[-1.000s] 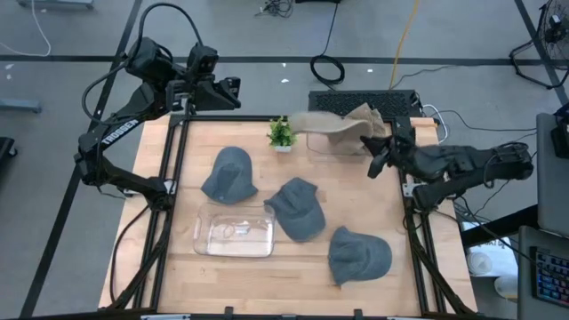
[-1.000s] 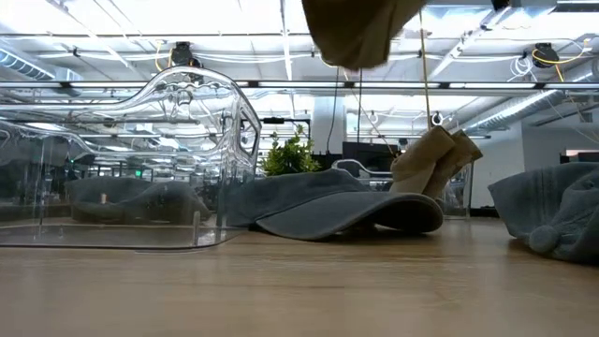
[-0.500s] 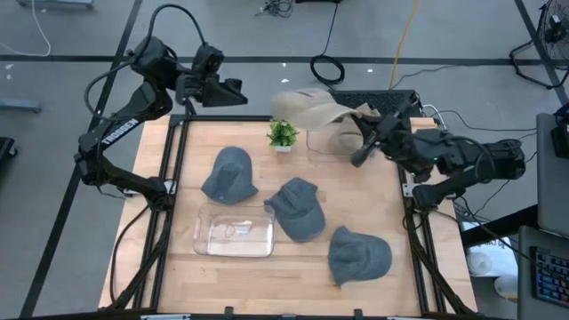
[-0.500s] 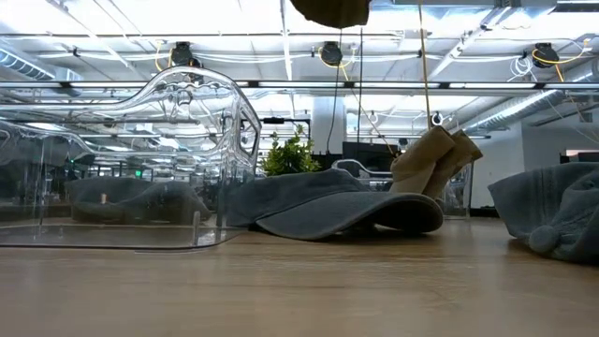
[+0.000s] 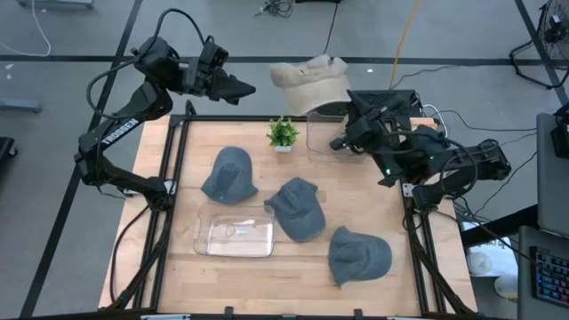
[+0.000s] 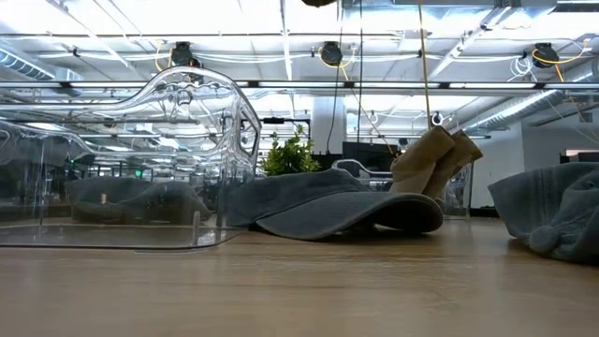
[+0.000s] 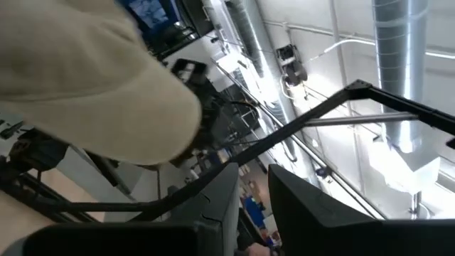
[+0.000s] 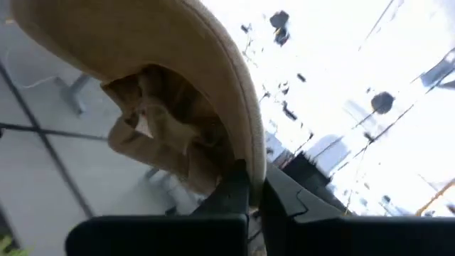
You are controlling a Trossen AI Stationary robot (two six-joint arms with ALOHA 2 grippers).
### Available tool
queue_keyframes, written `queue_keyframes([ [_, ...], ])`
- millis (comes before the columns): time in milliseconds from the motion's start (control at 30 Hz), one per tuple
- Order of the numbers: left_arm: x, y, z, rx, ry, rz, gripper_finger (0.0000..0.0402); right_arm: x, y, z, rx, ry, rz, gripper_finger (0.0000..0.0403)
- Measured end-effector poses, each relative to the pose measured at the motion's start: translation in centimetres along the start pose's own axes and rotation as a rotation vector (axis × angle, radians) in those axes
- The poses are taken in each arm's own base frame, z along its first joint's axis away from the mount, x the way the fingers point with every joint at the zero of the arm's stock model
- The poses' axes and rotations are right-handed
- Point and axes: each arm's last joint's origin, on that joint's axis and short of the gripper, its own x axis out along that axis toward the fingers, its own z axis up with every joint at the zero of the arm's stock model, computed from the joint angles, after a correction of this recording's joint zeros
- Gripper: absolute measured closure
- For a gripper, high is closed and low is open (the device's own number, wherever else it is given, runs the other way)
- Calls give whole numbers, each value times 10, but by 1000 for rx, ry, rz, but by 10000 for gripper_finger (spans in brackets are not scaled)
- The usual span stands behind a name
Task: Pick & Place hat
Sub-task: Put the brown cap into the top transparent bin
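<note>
Tan hat (image 5: 309, 82): raised off the table, past the far edge, above the floor; brim pinched in the right gripper; crown sagging away toward the left arm; seen from beneath in the right wrist view (image 8: 163, 85) and filling a near corner of the left wrist view (image 7: 85, 78).
Right gripper (image 5: 342, 140): clamped tight on the tan hat's brim, fingers (image 8: 238, 188) pressed together around the edge; held over the far right part of the table, beside the clear tub.
Left gripper (image 5: 246, 90): lifted above the far left corner, pointing across toward the tan hat; fingers (image 7: 220, 199) a narrow slit apart, nothing between them; tip near the hat, not touching.
Second tan hat (image 6: 432, 164): resting upright in the clear tub at the far side.
Clear tub (image 5: 324, 142): far edge of the table, right of the small plant.
Small plant (image 5: 283, 134): far edge, middle, in a white pot.
Grey hats: three on the wood; one left of centre (image 5: 230, 174), one at the centre (image 5: 298, 208), one near the front right (image 5: 358, 256); centre one lying flat in the low view (image 6: 328, 206).
Clear tray (image 5: 235, 233): front left, just beside the centre grey hat; empty-looking, tall at the left of the low view (image 6: 178, 159).
Table (image 5: 373, 204): pale wood, black frame along both sides.
</note>
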Motion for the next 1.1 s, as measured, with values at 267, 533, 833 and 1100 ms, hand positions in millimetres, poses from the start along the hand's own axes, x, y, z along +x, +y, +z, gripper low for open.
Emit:
queue_keyframes([
  [267, 0, 2, 0, -33, -17, 20, 316, 6, -3, 5, -65, -91, -59, 403],
  [533, 2, 9, -1, -74, -26, 61, 315, 12, -13, 5, -91, -176, -127, 403],
  [833, 24, 25, -4, -89, 0, 56, 315, 14, -15, 5, -99, -213, -147, 403],
  [1100, 41, 42, 3, -88, -26, 0, 315, 14, -16, 5, -96, -213, -149, 403],
])
